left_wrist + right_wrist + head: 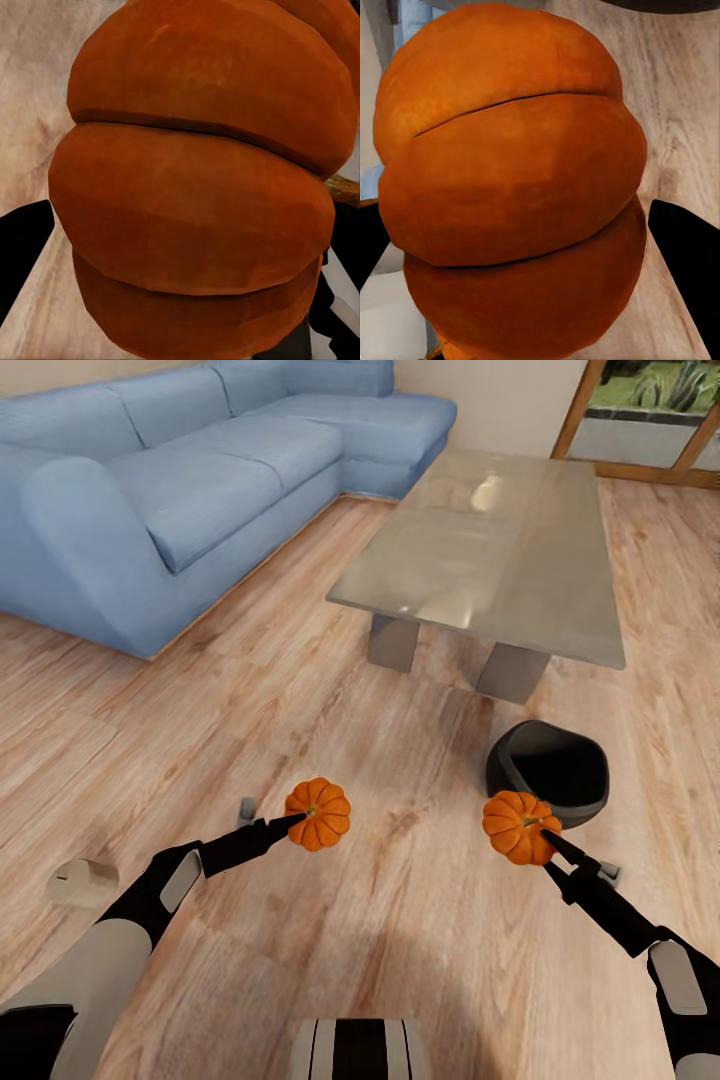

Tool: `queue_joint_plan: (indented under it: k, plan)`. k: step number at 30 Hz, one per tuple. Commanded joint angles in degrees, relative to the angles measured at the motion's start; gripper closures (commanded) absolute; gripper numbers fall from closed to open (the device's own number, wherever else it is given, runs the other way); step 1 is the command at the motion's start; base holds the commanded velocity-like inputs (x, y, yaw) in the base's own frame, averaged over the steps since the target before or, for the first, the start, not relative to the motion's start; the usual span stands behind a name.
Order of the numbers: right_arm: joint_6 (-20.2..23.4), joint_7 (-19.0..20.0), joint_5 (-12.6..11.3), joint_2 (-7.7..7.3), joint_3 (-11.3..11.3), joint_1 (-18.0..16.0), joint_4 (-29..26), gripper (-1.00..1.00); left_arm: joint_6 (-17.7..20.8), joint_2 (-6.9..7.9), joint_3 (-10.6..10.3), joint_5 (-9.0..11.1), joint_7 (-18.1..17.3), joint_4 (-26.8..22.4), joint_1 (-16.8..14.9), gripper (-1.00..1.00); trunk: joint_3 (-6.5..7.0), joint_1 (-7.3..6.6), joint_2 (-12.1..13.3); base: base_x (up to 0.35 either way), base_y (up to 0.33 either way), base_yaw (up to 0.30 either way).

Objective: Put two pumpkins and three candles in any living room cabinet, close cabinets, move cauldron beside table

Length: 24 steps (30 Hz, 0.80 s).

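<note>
Left hand (290,822) clamped on pumpkin (318,814) at 11 o'clock, right hand (545,838) clamped on second pumpkin (519,826) at 1 o'clock beside cauldron (550,772); both pinched at the edge, could slip during turns toward the cabinet.

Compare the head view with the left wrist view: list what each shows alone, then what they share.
Head view alone: blue sofa, glass table, dark cauldron, a tan candle, and the right end effector holding the second pumpkin.
Left wrist view alone: close-up ribs of the left pumpkin.
Shared: that pumpkin, the left end effector gripping it, and wood floor.
</note>
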Motion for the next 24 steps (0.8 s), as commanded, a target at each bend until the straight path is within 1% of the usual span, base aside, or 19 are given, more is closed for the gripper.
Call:
queue_joint_plan:
  k: [1,24]
  plan:
    - [0.29,0.09,-0.06,0.01,-0.09,-0.03,0.03,1.00,0.30,0.01,0.02,0.10,0.08,0.01,-0.01,1.00,0.20,-0.03,0.00,0.000,0.000,-0.026]
    - [0.29,0.09,-0.07,-0.03,-0.09,-0.03,0.02,1.00,0.24,0.01,0.02,0.00,0.25,0.03,-0.01,1.00,5.34,-0.62,0.31,0.000,0.000,-0.004]
